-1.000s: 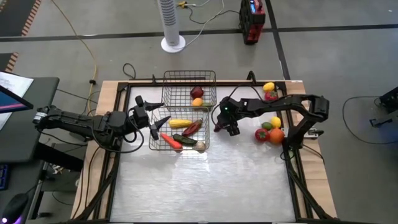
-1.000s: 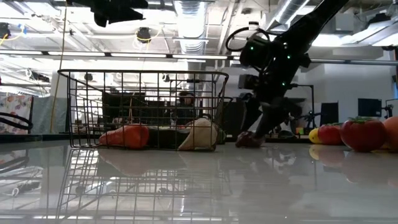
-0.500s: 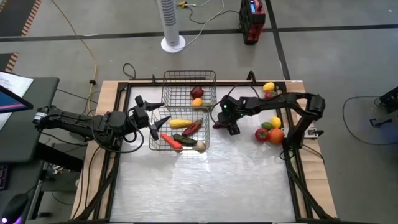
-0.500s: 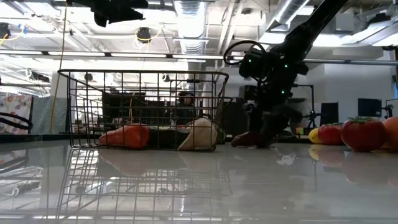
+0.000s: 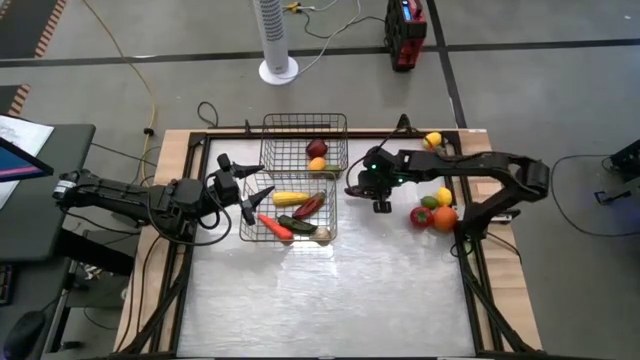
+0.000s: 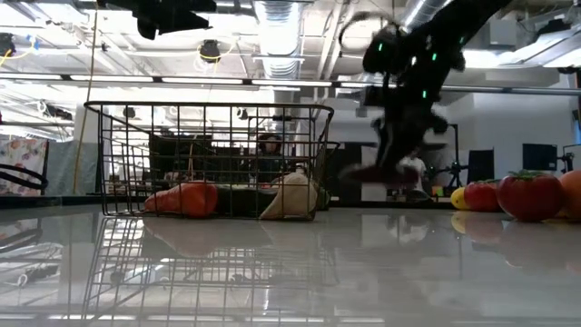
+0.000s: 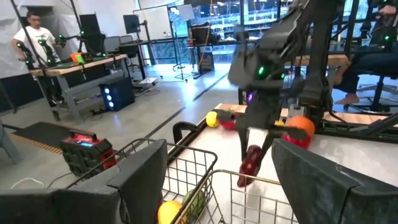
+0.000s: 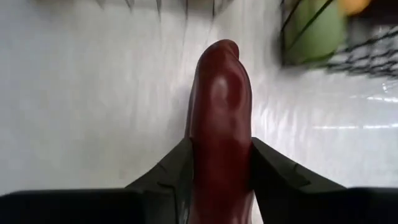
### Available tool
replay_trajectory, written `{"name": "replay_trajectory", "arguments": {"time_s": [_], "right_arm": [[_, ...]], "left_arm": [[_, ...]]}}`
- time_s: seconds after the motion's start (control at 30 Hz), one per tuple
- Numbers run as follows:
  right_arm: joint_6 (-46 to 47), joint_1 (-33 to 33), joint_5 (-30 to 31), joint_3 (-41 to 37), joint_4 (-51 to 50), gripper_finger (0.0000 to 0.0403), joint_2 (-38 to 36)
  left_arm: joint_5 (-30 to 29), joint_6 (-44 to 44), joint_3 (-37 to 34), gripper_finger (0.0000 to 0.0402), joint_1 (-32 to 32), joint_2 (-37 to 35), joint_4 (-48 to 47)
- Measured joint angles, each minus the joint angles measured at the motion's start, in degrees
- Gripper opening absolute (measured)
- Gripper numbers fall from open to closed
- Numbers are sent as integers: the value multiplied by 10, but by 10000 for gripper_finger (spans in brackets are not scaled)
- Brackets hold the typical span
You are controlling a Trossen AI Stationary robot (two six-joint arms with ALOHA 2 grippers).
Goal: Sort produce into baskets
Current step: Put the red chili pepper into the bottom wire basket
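My right gripper [image 5: 360, 188] hangs just right of the two black wire baskets, shut on a dark red long vegetable [image 8: 221, 106], which is lifted off the table [image 6: 370, 173]. The far basket [image 5: 305, 128] holds a red and an orange fruit. The near basket [image 5: 250, 235] holds corn [image 5: 290, 198], a carrot [image 5: 274, 227], a dark red piece and green pieces, all lying on its mesh floor. My left gripper [image 5: 262, 182] stands open at the baskets' left edge, touching nothing. My right gripper pinches the dark red vegetable's middle between its two fingers [image 8: 268, 169]. The fingers point down from above and close across the vegetable. It sticks out beyond the fingers at both ends, hanging tilted [image 7: 250, 163] and clear of the table.
Loose produce lies on the table's right side: a yellow fruit [image 5: 443, 196], a red one [image 5: 422, 215] and an orange one [image 5: 445, 218], with another yellow fruit [image 5: 432, 139] at the far right corner. The near half of the table is bare.
My right gripper has shut on the dark red vegetable, which lay on the table beside the near basket, and has risen with it. The vegetable now hangs clear of the table.
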Motion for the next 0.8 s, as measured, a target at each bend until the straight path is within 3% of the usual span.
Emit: {"name": "replay_trajectory", "arguments": {"time_s": [0.23,0.4,0.67,0.8], "right_arm": [[90,43,0,51,-3,180,-82],[157,73,-5,68,111,181,-90],[201,126,-26,70,379,192,18],[200,136,-41,111,358,231,76]], "left_arm": [[5,-5,0,279,0,0,1],[5,-6,0,279,0,0,11],[5,0,0,279,0,0,22],[8,-2,0,279,-1,0,20]]}}
